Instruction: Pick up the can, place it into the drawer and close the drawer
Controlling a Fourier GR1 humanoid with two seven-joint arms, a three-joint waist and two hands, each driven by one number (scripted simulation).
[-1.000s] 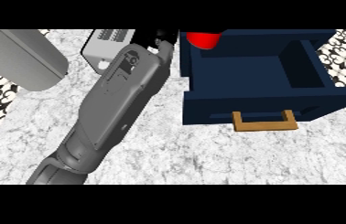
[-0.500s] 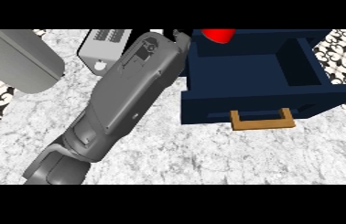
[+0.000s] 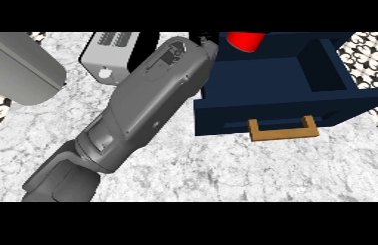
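The red can [image 3: 245, 40] shows at the top edge, over the back left corner of the open dark blue drawer [image 3: 275, 78]. My left forearm runs from the lower left up to it. Only a little of the black left hand [image 3: 204, 40] shows beside the can, and it seems curled on it. The picture's top edge cuts off most of the hand and the can's upper part. The drawer stands pulled out, its tan handle [image 3: 283, 130] facing me.
A light grey appliance [image 3: 109, 54] sits on the marble counter [image 3: 244, 169] left of the forearm. A large rounded grey shape [image 3: 26, 69] fills the upper left edge. Patterned floor shows at the far right [image 3: 365, 51].
The left forearm has swung to the right, and the can has travelled with it from beside the drawer's left wall to over its back corner.
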